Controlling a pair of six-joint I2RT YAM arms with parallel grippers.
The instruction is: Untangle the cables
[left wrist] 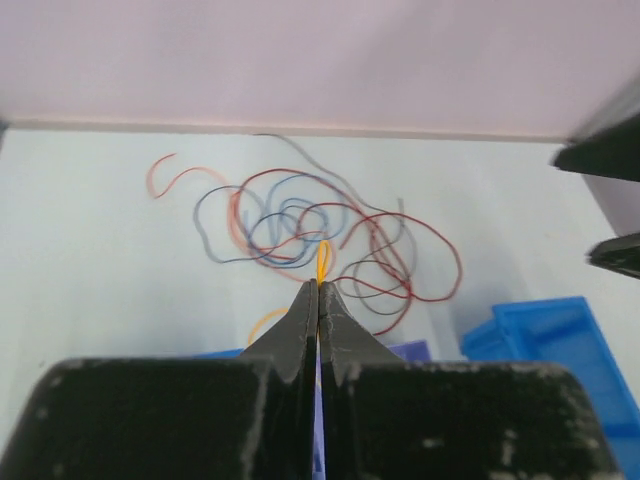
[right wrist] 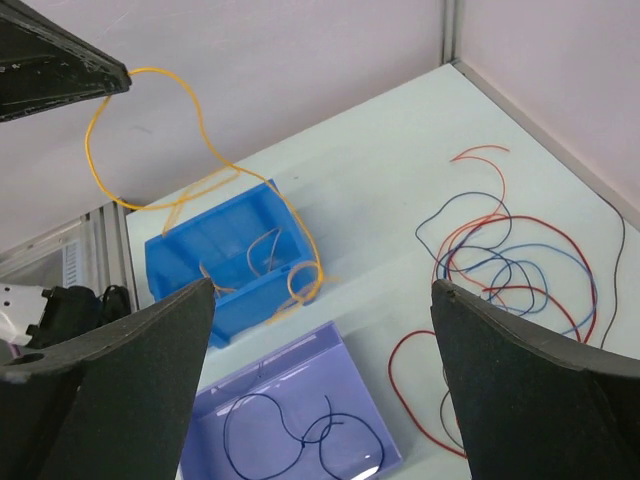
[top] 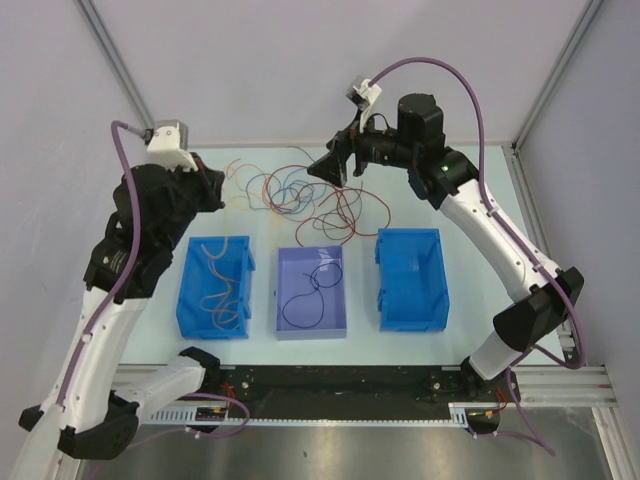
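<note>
A loose tangle of red, navy and orange cables [top: 300,195] lies on the table behind the bins; it also shows in the left wrist view [left wrist: 320,235] and the right wrist view [right wrist: 515,260]. My left gripper [top: 213,190] [left wrist: 318,288] is shut on an orange cable [left wrist: 322,258]. In the right wrist view this orange cable [right wrist: 150,130] hangs in a loop from the left gripper's tip [right wrist: 70,65] down over the front wall of the left blue bin [right wrist: 225,265]. My right gripper [top: 335,165] [right wrist: 322,290] is open wide and empty, above the tangle.
Three bins stand in a row. The left blue bin [top: 190,290] holds orange-tan wires. The purple middle bin [top: 340,300] [right wrist: 320,370] holds a navy wire [right wrist: 300,440]. The right blue bin [top: 410,280] shows no wire. White walls close the back and sides.
</note>
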